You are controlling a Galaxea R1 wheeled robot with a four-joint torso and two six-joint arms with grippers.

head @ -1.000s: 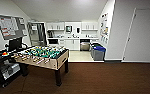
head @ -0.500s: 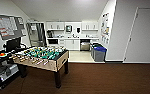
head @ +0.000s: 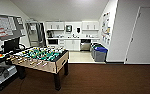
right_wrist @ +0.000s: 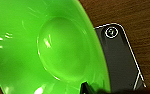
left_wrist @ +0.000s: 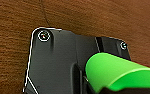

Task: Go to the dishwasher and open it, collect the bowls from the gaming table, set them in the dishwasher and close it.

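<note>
Evidently a green bowl (right_wrist: 48, 50) is carried at the right wrist, though how the fingers stand cannot be told; a green object (left_wrist: 116, 72) sits at the left wrist, grip equally unclear; the dishwasher (head: 85, 44) lies beyond the foosball table (head: 41, 58); both loads are best kept level while the table is skirted widely.

A foosball table (head: 41, 58) stands lower left on dark brown carpet (head: 103, 78); white kitchen cabinets (head: 71, 33) line the centre background, blue bins (head: 99, 52) right of them.
</note>
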